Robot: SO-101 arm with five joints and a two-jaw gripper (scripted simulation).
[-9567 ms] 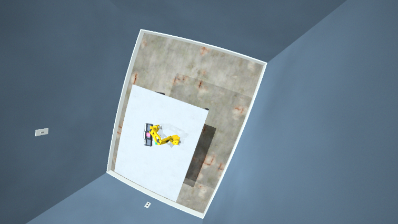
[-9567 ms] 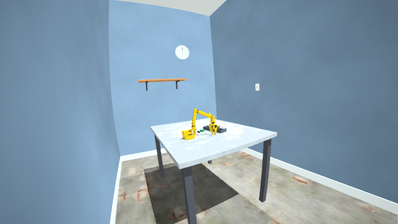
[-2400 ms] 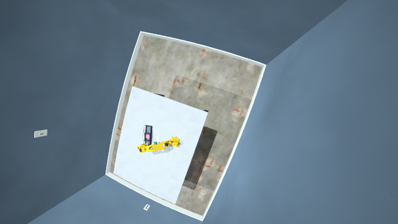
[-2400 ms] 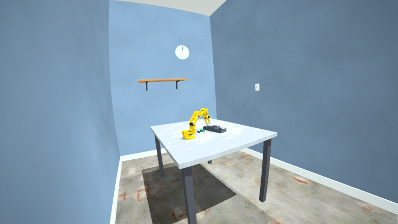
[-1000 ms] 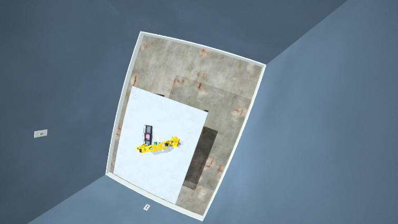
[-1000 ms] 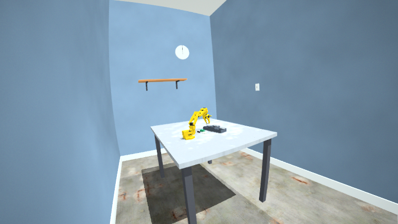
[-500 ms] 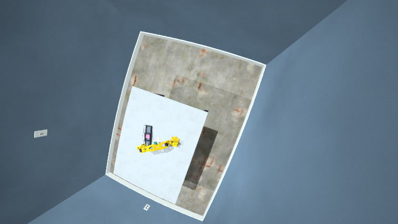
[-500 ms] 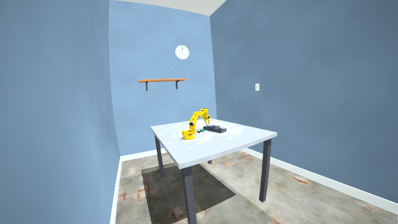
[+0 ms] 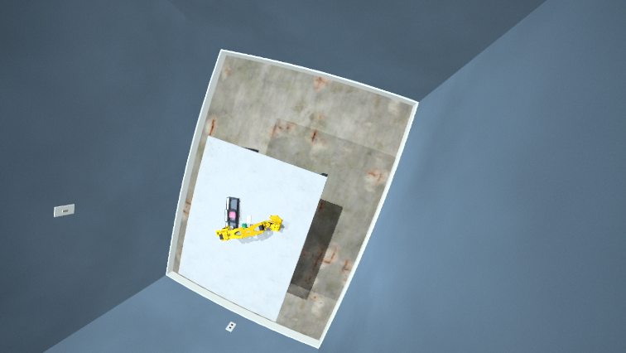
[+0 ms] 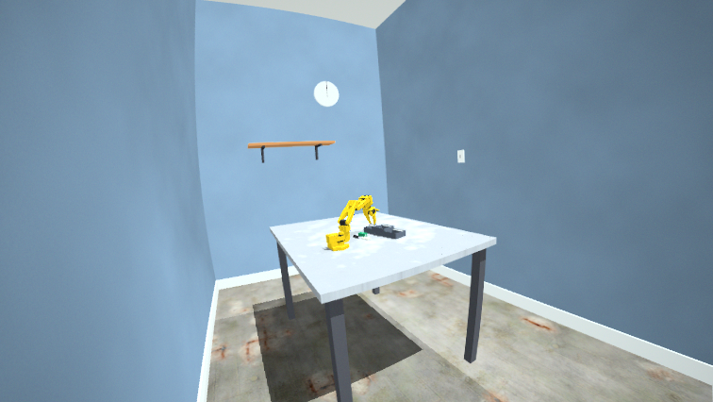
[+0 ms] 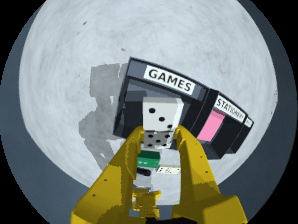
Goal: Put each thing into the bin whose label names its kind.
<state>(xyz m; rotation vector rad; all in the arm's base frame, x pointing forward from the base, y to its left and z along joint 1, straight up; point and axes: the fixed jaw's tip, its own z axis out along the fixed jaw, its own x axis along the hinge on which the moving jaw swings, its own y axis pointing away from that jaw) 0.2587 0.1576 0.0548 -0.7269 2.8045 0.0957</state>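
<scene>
yellow gripper (image 11: 160, 152), white black-dotted die (image 11: 160, 115), black bins (image 11: 176, 106), pink item (image 11: 212, 125)

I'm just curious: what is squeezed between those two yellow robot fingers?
In the wrist view, a white die with black dots sits clamped in the yellow gripper, above the black bin labelled GAMES.

Top: high overhead; exterior: distant, oblique; wrist: close; all share table (image 10: 428, 249).

Die (image 11: 160, 117) above GAMES bin (image 11: 133, 90)
</scene>
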